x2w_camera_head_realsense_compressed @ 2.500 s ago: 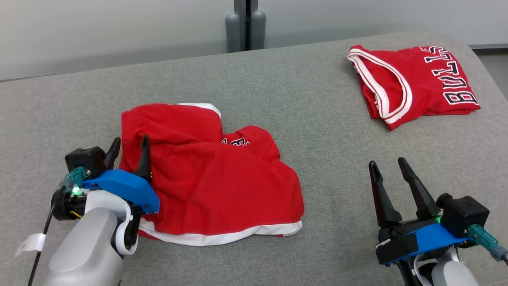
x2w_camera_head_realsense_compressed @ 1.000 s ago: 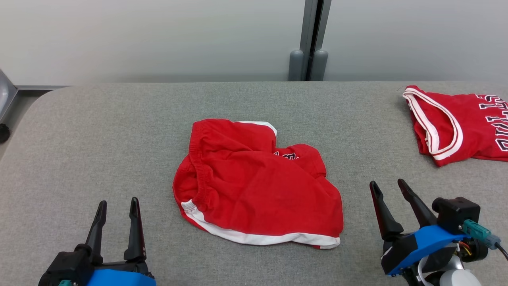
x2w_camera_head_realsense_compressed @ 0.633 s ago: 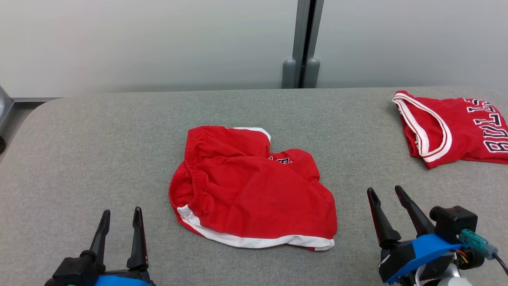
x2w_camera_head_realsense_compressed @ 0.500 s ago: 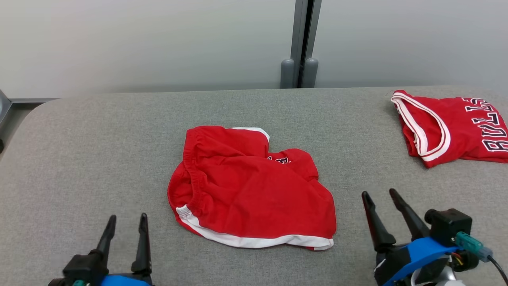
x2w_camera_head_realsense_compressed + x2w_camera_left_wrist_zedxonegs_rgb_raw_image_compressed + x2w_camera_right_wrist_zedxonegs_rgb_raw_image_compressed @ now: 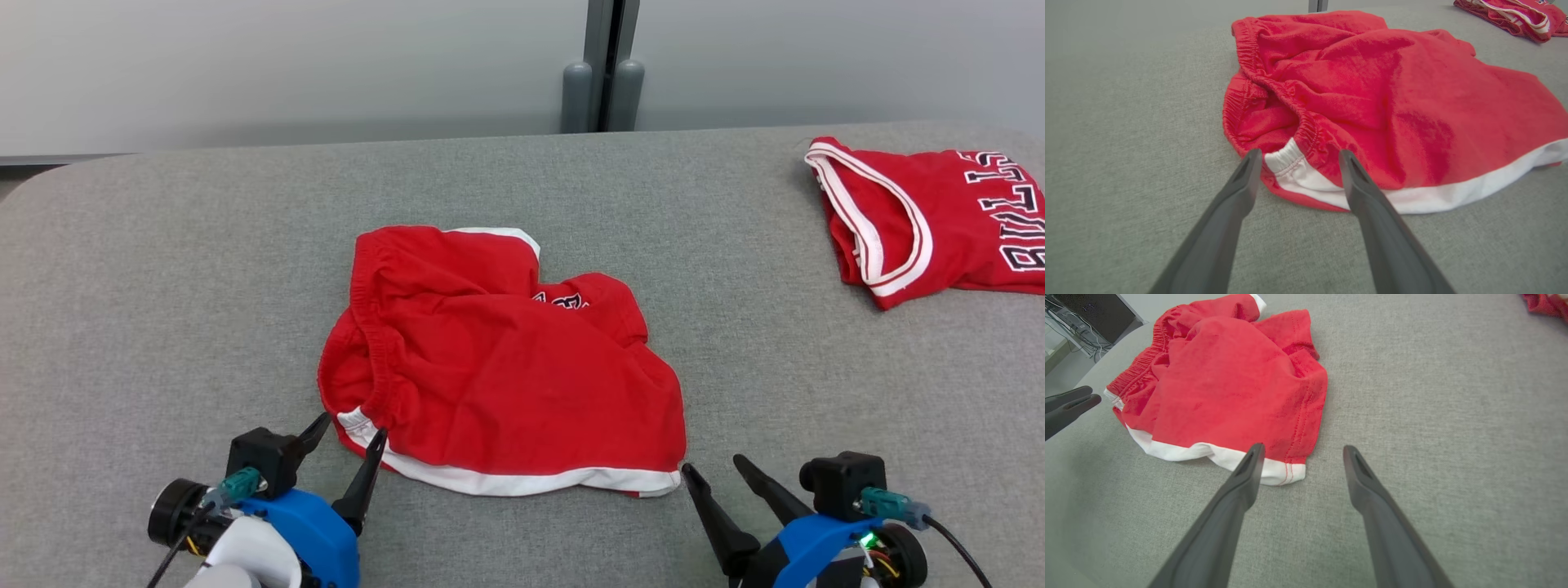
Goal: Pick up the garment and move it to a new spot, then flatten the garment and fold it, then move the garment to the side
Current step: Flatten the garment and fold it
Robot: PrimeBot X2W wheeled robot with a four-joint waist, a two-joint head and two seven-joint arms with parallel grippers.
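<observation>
Left gripper [image 5: 353,426]: jaws stand wide apart and hold nothing. Its fingers point at the near left corner of the garment [image 5: 506,384], where the white end of the elastic waistband lies between the two tips in the left wrist view; whether either tip touches the cloth cannot be told from that angle. Right gripper [image 5: 712,464]: jaws likewise wide apart and empty, tips just beside the garment's near right corner, one finger lined up with the white hem and the other over bare surface. The garment, red shorts with a white hem, lies crumpled and partly doubled over near the middle of the grey desk [image 5: 163,269], waistband to the robot's left. A red jersey [image 5: 922,212] with white trim and dark lettering lies folded at the far right of the desk, well apart from the shorts.
</observation>
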